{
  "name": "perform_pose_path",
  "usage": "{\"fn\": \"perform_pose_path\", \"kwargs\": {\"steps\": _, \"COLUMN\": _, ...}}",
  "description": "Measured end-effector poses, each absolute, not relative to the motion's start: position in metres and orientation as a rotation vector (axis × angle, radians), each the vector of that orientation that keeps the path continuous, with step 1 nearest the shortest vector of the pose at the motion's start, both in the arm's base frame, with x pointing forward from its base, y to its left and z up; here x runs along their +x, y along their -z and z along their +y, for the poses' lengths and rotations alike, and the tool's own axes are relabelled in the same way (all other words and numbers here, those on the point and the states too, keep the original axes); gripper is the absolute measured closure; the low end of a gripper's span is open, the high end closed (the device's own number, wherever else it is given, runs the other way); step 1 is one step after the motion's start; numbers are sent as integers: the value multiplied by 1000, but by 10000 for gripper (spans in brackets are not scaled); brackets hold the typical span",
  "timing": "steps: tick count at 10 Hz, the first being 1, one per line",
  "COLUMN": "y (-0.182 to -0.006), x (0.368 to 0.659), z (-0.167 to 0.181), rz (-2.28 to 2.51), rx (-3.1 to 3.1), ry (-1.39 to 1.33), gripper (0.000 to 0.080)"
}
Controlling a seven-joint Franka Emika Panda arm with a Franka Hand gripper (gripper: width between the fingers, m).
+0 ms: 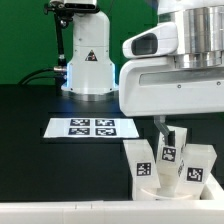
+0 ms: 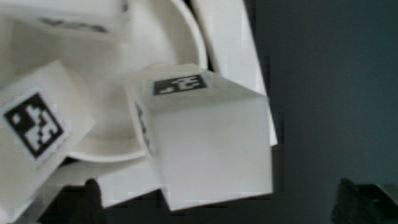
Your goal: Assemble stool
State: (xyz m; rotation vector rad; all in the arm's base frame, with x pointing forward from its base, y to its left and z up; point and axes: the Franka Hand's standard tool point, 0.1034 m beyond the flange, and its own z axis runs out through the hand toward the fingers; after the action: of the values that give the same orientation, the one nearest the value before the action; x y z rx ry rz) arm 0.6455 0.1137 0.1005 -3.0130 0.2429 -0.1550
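Black counter [image 1: 60, 105], green backdrop behind. Marker board [image 1: 81, 128] flat near counter's middle, four tags face up, nothing on it.

Stool parts clustered at counter's near edge, toward the exterior view's right corner. Seat disc [image 1: 168, 184] lying flat, rim up, partly hidden by legs. Three chunky white legs standing on or in the disc: one leg [image 1: 142, 160] on the cluster's side toward the marker board, tilted, tag facing camera; middle leg [image 1: 170, 150] upright, tag visible; third leg [image 1: 196, 163] on the far side from the marker board, tag low on its face. Whether legs are seated in sockets: cannot tell.

Gripper [image 1: 170, 128] directly above the third leg, fingers dropping to either side of its top. Wrist view: dark fingertips [image 2: 71, 203] at both lower corners, spread wide, leg block [image 2: 210, 140] between them with clear gaps on each side. Jaws well apart, nothing gripped. Curved seat rim [image 2: 222, 40] behind the block; another tagged leg [image 2: 39, 125] beside it.

White robot base [image 1: 88, 60] at counter's far edge, well apart from the stool.
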Motion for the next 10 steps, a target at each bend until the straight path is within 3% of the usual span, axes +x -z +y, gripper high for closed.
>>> {"fn": "perform_pose_path", "kwargs": {"steps": 2, "y": -100, "x": 641, "z": 125, "rz": -339, "rx": -3067, "ry": 155, "gripper": 150}}
{"fn": "perform_pose_path", "kwargs": {"steps": 7, "y": -99, "x": 641, "z": 117, "rz": -732, "rx": -3042, "ry": 164, "gripper": 150}}
{"fn": "perform_pose_path", "kwargs": {"steps": 9, "y": -87, "x": 634, "z": 121, "rz": -1320, "rx": -2919, "ry": 63, "gripper": 150}}
{"fn": "perform_pose_path", "kwargs": {"steps": 10, "y": -82, "x": 632, "z": 123, "rz": -1347, "rx": -2913, "ry": 48, "gripper": 150}}
